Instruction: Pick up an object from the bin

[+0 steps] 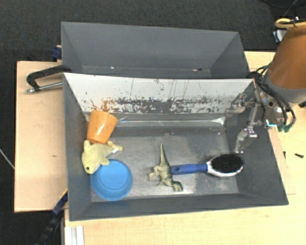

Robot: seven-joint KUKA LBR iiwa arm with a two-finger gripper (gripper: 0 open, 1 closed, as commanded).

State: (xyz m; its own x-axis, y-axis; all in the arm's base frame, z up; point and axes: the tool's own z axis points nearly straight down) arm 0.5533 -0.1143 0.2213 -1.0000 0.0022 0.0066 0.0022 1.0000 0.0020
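Your tool [243,137] hangs at the right end of the bin [153,93], close to the right wall and just up-view of the bristle head of the blue-handled brush [206,168]. From this angle I honestly can't tell if the tool is open or closed, so check that on your side before you commit to going down.

The brush is the nearest thing by a good margin. It lies flat on the bin floor, black head toward the right, handle running left until its tip just about touches the little green dinosaur [166,173]. My guess is that's your pick.

If so, I'd go for the handle rather than the head. It's narrow and even, so the tool can close across it, whereas the bristle head is wide and probably squishy. Turn the wrist so the closing line crosses the handle, and come down around the middle of the handle to keep clear of the dinosaur. Grab too near the tip and the heavy head will likely droop and twist out.

The orange cup [101,126], yellow plush [95,154] and blue bowl [112,180] are bunched at the left end, well apart from all this, so you can ignore them.
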